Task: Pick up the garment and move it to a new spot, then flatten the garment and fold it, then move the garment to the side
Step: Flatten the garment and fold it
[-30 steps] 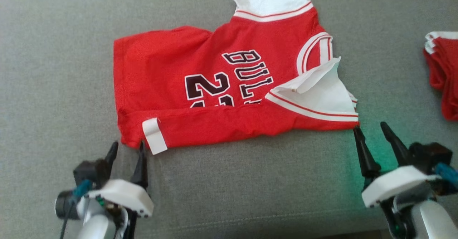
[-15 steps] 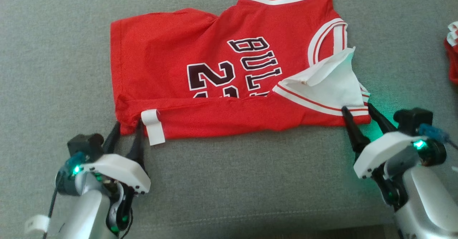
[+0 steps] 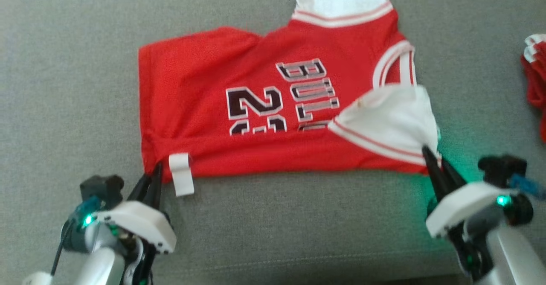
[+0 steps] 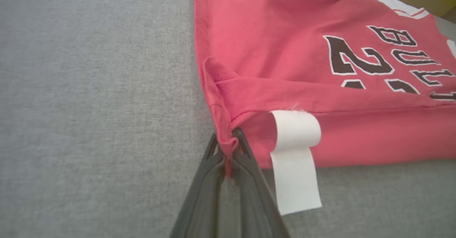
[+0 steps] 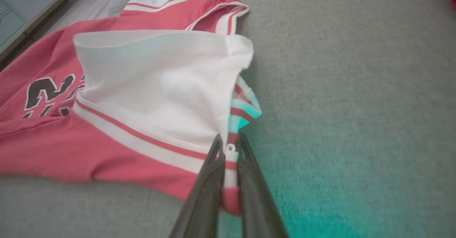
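Our left gripper (image 3: 154,172) angles up from the lower left, fingers pinched tight on the jersey's (image 3: 204,84) near hem corner. Our right gripper (image 3: 431,157), lower right, is clamped on its sleeve trim. Beyond them the jersey lies spread across the grey surface (image 3: 64,84).
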Available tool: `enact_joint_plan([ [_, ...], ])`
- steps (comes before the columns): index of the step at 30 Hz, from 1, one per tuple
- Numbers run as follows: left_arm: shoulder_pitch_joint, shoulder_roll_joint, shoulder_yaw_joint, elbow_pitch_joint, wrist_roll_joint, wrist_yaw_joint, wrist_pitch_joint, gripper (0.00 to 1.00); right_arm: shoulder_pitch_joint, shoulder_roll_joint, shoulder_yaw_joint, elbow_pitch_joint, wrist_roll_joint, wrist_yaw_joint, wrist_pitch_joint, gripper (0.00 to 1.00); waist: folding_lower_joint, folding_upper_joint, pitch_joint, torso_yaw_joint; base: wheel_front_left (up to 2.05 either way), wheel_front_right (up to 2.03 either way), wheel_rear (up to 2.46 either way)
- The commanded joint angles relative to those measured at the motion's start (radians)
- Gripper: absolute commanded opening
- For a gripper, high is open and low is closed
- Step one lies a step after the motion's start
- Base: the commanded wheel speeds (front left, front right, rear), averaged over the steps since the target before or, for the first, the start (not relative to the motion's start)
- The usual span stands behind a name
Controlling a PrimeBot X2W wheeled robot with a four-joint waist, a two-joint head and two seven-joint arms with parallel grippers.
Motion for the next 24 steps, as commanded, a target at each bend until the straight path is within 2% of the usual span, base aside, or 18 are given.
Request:
enact_joint_plan([
  [1,0.006,0.040,0.043,-0.052,0.000,0.014,0.015,0.00,0.040,-0.006,0.001,-0.052,0.001,0.004,-0.003,0.00,0.0000,0.0000,-0.019,-0.001,0.00,0.00,0.00],
  [11,0.167,0.092,0.052,-0.194,-0.023,0.073,0.149,0.00,0.279,0.086,-0.054,-0.224,-0.030,0.004,0.071,0.00,0.0000,0.0000,-0.077,-0.019,0.00,0.00,0.00],
  [12,0.177,0.092,0.049,-0.203,-0.027,0.074,0.156,0.09,0.287,0.086,-0.052,-0.235,-0.048,0.004,0.069,0.29,0.0000,0.0000,-0.078,-0.020,0.00,0.00,0.00],
  [13,0.185,0.091,0.047,-0.209,-0.027,0.077,0.159,0.48,0.289,0.085,-0.052,-0.244,-0.066,0.004,0.063,0.86,0.0000,0.0000,-0.081,-0.022,0.00,0.00,0.00],
  [14,0.192,0.090,0.044,-0.213,-0.026,0.082,0.162,1.00,0.289,0.084,-0.051,-0.250,-0.079,0.004,0.055,1.00,0.0000,0.0000,-0.083,-0.024,0.00,0.00,0.00],
  [17,0.205,0.073,0.043,-0.229,-0.021,0.103,0.145,1.00,0.273,0.081,-0.052,-0.278,-0.118,0.004,0.010,1.00,0.0000,0.0000,-0.092,-0.027,0.00,0.00,0.00],
  [24,0.196,0.055,0.046,-0.302,0.071,0.164,-0.013,1.00,0.221,0.073,-0.065,-0.410,-0.193,0.004,-0.092,1.00,0.0000,0.0000,-0.120,-0.023,0.00,0.00,0.00],
])
